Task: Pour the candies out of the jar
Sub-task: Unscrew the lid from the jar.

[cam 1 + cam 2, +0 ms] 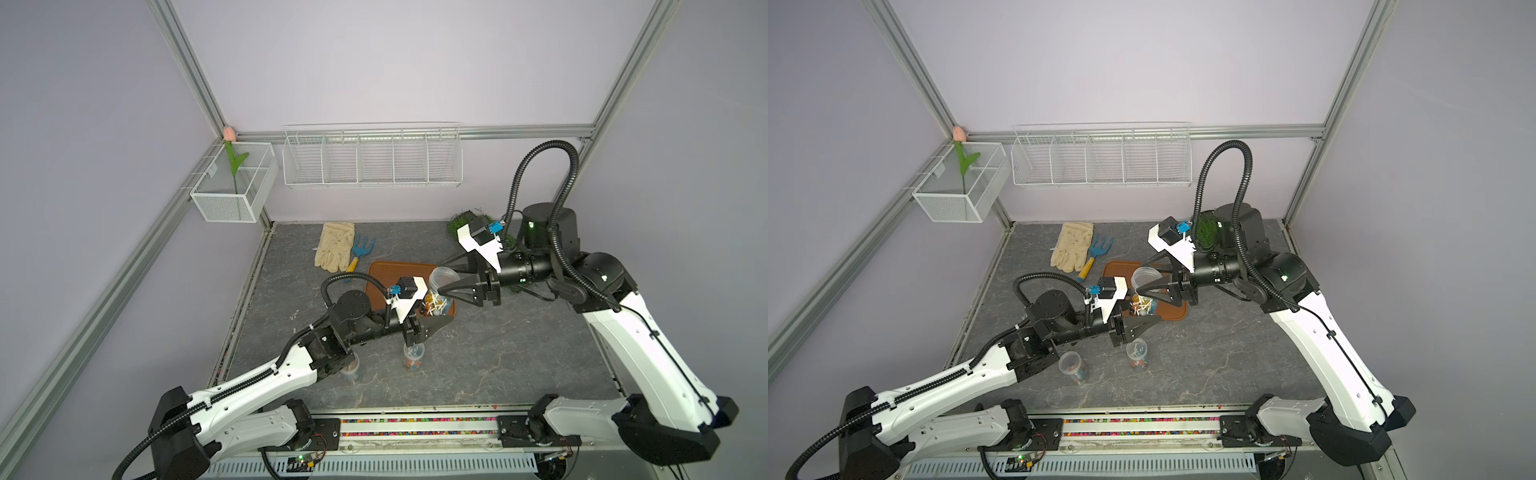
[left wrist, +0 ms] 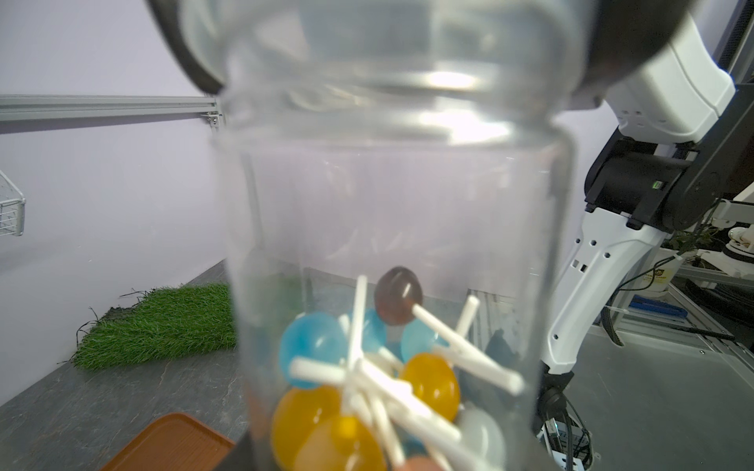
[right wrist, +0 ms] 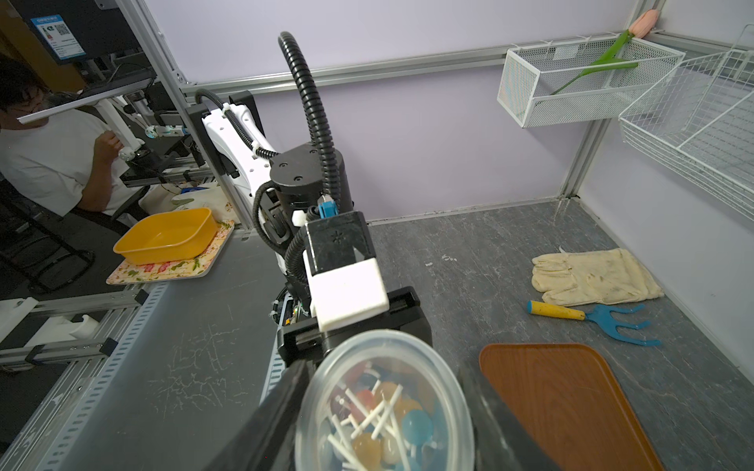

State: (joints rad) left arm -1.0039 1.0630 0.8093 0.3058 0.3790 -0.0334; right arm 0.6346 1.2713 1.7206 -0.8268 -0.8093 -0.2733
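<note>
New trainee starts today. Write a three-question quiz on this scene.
1. Which hand grips the base of the jar of candies?
2. True or false: the candies lie poured out on the tray.
3. Beside the glove lies: A a spoon, B a blue rake, C scissors.
Key: 1 left hand; 2 false, they are inside the jar; 3 B.

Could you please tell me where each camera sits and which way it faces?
Both top views: high over the robot's base, looking down at the table; both arms show.
Left wrist: beside the jar, facing the candies inside; the right arm shows.
Right wrist: above the lid, looking down; right gripper grips it, left arm behind.
Shared: wrist views both show candies and tray.
</note>
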